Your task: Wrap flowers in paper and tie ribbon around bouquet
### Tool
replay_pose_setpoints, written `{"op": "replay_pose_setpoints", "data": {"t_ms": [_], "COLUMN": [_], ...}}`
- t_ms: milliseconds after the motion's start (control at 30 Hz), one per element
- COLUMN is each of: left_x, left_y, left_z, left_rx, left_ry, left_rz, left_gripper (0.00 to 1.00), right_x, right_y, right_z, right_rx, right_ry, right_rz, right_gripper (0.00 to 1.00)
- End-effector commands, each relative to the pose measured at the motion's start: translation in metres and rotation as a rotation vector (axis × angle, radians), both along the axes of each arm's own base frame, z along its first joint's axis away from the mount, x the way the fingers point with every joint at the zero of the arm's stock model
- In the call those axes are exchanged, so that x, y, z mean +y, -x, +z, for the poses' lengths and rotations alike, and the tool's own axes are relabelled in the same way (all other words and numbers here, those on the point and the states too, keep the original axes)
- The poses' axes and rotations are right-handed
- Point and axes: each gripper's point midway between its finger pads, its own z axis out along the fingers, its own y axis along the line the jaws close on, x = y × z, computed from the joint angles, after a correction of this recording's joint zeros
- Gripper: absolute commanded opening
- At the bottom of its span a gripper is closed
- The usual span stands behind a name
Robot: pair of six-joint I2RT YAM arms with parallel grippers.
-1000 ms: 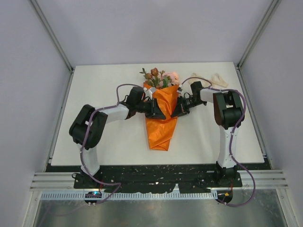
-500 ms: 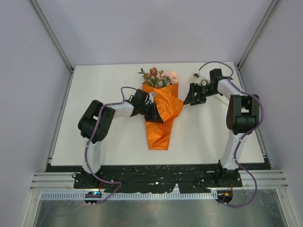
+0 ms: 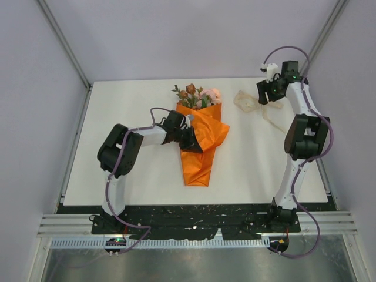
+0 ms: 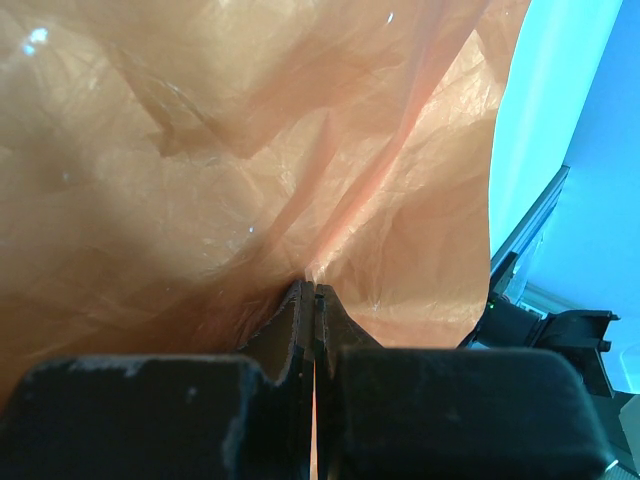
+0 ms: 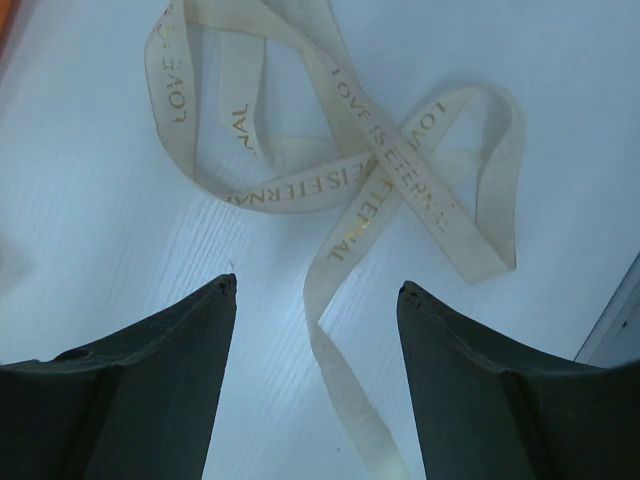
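I've got the white flat tabletop [image 3: 247, 170] on the overhead cam, w/ the bouquet [image 3: 200, 155], an orange crinkly paper cone, lying mid-table, wide end toward the far edge. Pale pink and rust-brown blooms [image 3: 195, 94] on green leafy stems poke out of that end. The cone's right flap looks loose and puffed out, tho I can't be sure from overhead. Off to the right, well apart from the cone, the long cream-white fabric ribbon [image 5: 350, 175] w/ gold lettering lies in loose crossed loops near the far right corner.

Left gripper [image 4: 312, 295]: jaws closed on a fold of the orange paper, at the cone's middle, about halfway along its length. Right gripper [image 5: 318, 285]: jaws open, holding nothing, hovering over the ribbon w/ one trailing tail in line w/ the gap.

Handling, my read: ribbon is light, soft, floppy, prob. slick on this surface, so I'd pinch that single straight tail, not the crossed loops. Paper is thin and springy; it'd likely unroll if the left lets go. The blooms would crush easily, so grip on the wrap, never up top.
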Motion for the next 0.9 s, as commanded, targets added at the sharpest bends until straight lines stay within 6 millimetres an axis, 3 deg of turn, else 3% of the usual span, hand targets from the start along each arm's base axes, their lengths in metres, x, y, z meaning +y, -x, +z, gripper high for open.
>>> {"op": "replay_pose_setpoints", "data": {"t_ms": [0,67,267,433,467,533,633,700,733,800,833,867], "left_x": [0.000,0.000,-0.001,0.000,0.000,0.000,0.000,0.000,0.000,0.001,0.001,0.002], "left_y": [-0.005,-0.006,-0.005,-0.007,-0.007,-0.007,-0.008,-0.009,-0.009,-0.007,-0.007,-0.007], "left_z": [-0.005,-0.005,-0.008,-0.009,-0.010,-0.011,-0.010,-0.011,-0.010,-0.010,-0.010,-0.011], "left_rx": [-0.008,-0.008,0.003,0.000,0.002,0.001,-0.005,-0.004,-0.005,-0.004,-0.009,-0.010], "left_ry": [-0.028,-0.027,-0.028,-0.035,-0.040,-0.042,-0.040,-0.041,-0.041,-0.048,-0.052,-0.054], "left_rz": [0.005,0.008,0.007,0.012,0.014,0.009,0.007,0.009,0.008,0.007,0.003,0.004], "left_gripper": [0.00,0.00,0.00,0.00,0.00,0.00,0.00,0.00,0.00,0.00,0.00,0.00], "right_x": [0.012,0.023,0.044,0.042,0.043,0.047,0.057,0.067,0.073,0.085,0.088,0.097], "right_y": [-0.031,-0.037,-0.057,-0.053,-0.052,-0.039,-0.002,0.023,0.038,0.066,0.080,0.098], "right_z": [-0.020,-0.036,-0.055,-0.076,-0.079,-0.082,-0.081,-0.054,-0.050,-0.020,0.008,0.007], "right_rx": [-0.047,-0.038,-0.048,0.032,0.043,0.089,0.191,0.198,0.211,0.206,0.177,0.199], "right_ry": [0.210,0.244,0.305,0.332,0.325,0.301,0.241,0.179,0.119,0.030,0.008,-0.055], "right_rz": [0.133,0.182,0.255,0.304,0.315,0.348,0.410,0.437,0.450,0.463,0.452,0.471], "right_gripper": [0.71,0.74,0.78,0.63,0.52,0.34,0.08,0.05,0.05,0.05,0.05,0.05]}}
